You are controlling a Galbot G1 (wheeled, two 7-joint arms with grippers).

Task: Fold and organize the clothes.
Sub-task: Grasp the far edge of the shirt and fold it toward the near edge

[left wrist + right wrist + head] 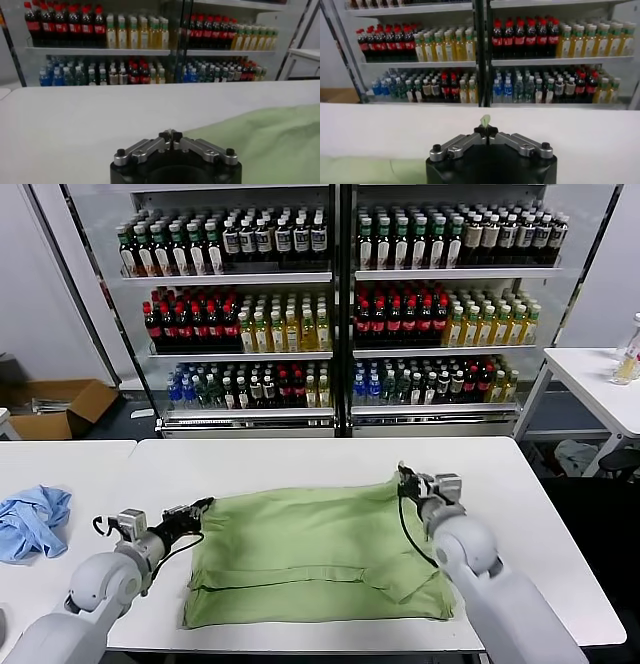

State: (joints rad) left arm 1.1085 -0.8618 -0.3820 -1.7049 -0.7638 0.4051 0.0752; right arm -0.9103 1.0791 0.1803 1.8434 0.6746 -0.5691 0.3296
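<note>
The light green shirt lies spread on the white table, with a folded band along its near edge; its print does not show. My left gripper is at the shirt's far left corner and is shut at the cloth's edge. In the left wrist view its fingers are closed and the shirt lies just beside them. My right gripper is at the far right corner. In the right wrist view it is shut, with a small tip of green cloth sticking out between the fingers.
A sky-blue cloth lies crumpled at the table's left. Behind the table stand glass-door fridges full of bottles. A cardboard box sits on the floor at back left. A second white table stands at right.
</note>
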